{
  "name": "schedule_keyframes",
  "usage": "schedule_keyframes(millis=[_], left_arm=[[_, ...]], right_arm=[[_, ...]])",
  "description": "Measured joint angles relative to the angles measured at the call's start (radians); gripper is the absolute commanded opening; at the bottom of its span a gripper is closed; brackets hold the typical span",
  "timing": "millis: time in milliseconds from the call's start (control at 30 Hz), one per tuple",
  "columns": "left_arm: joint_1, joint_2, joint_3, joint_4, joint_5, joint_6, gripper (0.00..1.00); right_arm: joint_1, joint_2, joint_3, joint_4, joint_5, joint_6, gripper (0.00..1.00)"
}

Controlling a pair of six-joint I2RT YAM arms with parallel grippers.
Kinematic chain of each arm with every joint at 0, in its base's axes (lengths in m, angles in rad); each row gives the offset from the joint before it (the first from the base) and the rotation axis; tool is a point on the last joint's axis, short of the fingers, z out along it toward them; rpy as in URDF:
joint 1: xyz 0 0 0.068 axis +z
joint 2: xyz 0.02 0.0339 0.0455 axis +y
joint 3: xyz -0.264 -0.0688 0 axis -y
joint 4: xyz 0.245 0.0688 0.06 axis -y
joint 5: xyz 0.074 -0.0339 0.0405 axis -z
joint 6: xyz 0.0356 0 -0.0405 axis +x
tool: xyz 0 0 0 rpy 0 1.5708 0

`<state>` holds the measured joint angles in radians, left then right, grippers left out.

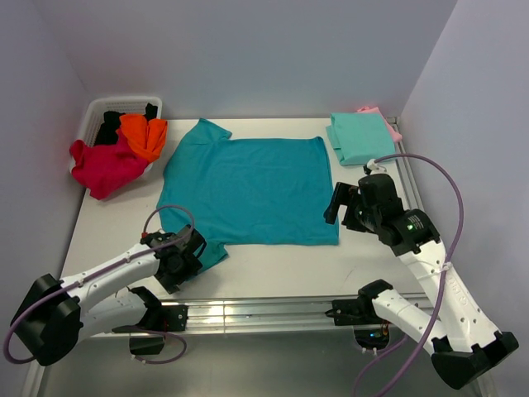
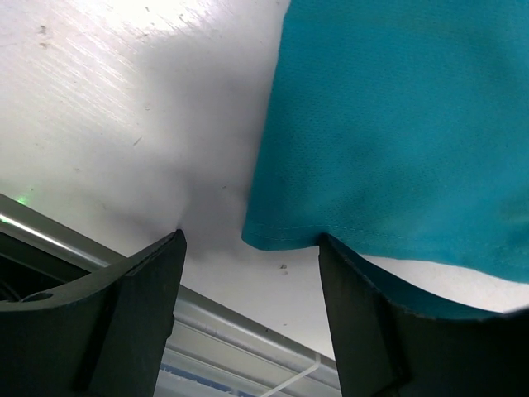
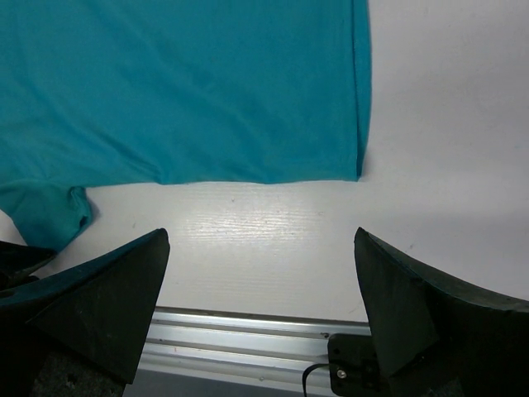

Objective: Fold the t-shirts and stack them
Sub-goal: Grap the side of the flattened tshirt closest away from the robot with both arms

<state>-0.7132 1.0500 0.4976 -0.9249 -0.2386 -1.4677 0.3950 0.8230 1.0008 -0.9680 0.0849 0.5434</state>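
Note:
A deep teal-blue t-shirt lies spread flat in the middle of the table. My left gripper is open at its near left sleeve; in the left wrist view the sleeve's hem lies between the open fingers. My right gripper is open and empty just right of the shirt's near right corner. A folded mint-green t-shirt lies on a pink one at the back right. Crimson, orange and black shirts spill from the basket.
A white slotted basket stands at the back left corner. The aluminium rail runs along the table's near edge, also seen in the right wrist view. Walls close in the table on three sides.

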Motion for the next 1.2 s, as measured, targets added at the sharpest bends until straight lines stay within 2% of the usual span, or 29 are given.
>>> schedule_keyframes(millis=[233, 433, 533, 567, 667, 800, 867, 1033, 1200], left_arm=[[-0.002, 0.035, 0.013, -0.006, -0.015, -0.025, 0.65], [-0.003, 0.055, 0.019, 0.004, -0.021, -0.035, 0.51], [-0.003, 0.061, 0.020, 0.009, -0.024, -0.038, 0.40], [-0.003, 0.066, 0.023, 0.013, -0.025, -0.038, 0.31], [-0.003, 0.090, 0.035, 0.025, -0.029, -0.038, 0.17], [-0.004, 0.122, 0.054, 0.037, -0.029, -0.034, 0.04], [-0.004, 0.132, 0.060, 0.037, -0.029, -0.027, 0.00], [-0.004, 0.133, 0.068, 0.037, -0.029, -0.009, 0.00], [-0.004, 0.141, 0.077, 0.041, -0.035, 0.019, 0.00]], right_arm=[[0.000, 0.002, 0.007, -0.007, 0.000, -0.019, 1.00], [0.000, 0.013, 0.007, -0.008, 0.000, -0.029, 1.00], [0.000, 0.018, 0.007, -0.008, 0.001, -0.036, 1.00], [0.000, 0.018, 0.007, -0.008, 0.002, -0.037, 1.00], [0.000, 0.018, 0.007, -0.007, 0.003, -0.040, 1.00], [0.000, 0.015, -0.015, -0.002, 0.004, -0.039, 1.00], [0.000, 0.010, -0.045, 0.006, 0.001, -0.031, 0.99], [0.000, 0.014, -0.170, 0.050, -0.029, 0.034, 0.94], [-0.012, 0.117, -0.263, 0.087, -0.075, 0.142, 0.93]])
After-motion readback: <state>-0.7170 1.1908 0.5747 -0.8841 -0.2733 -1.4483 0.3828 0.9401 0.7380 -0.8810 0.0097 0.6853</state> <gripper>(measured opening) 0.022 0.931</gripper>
